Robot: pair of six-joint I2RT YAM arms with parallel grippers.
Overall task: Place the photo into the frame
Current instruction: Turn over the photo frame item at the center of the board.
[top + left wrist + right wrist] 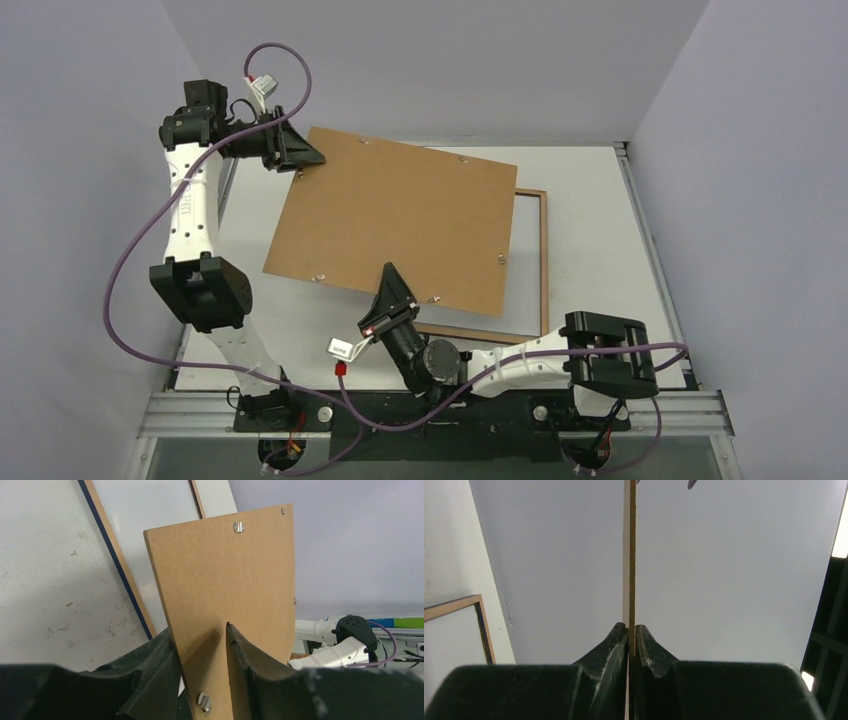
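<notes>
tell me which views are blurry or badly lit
Top view: sharp, evenly lit. Left wrist: board sharp, left hand dark and soft up close. Right wrist: right hand dark, board edge-on, bright glare at the right edge.

backing board (395, 225): matt brown fibreboard | clips (239, 527): shiny metal | frame (545, 260): wood-brown | tabletop (45, 580): scuffed matt white

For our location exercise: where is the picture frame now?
In the top view, the frame lies on the table, right of centre, partly under the backing board.
</notes>
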